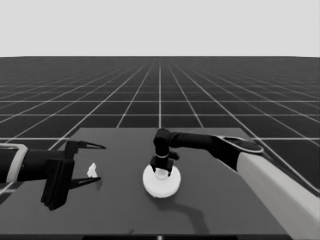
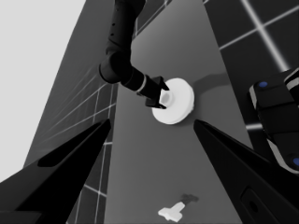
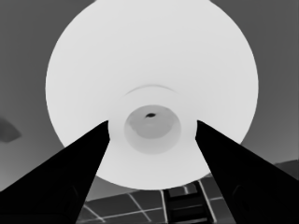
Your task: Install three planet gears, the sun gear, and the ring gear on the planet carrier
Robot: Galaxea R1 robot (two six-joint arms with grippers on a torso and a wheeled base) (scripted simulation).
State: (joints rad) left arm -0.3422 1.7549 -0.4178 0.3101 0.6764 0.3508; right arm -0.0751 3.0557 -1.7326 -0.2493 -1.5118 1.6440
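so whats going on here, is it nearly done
The right hand sits straight down over the middle of the larger round part near the table's centre, its fingers either side of the raised central hub. No separate gears or smaller round part are visible, so they may lie beneath it. The left hand waits over the table's left end, open, with the thin white piece lying loose between its fingers.

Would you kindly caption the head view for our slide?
Right gripper poised over the large white round part at mid-table; left gripper waits beside a thin white piece.
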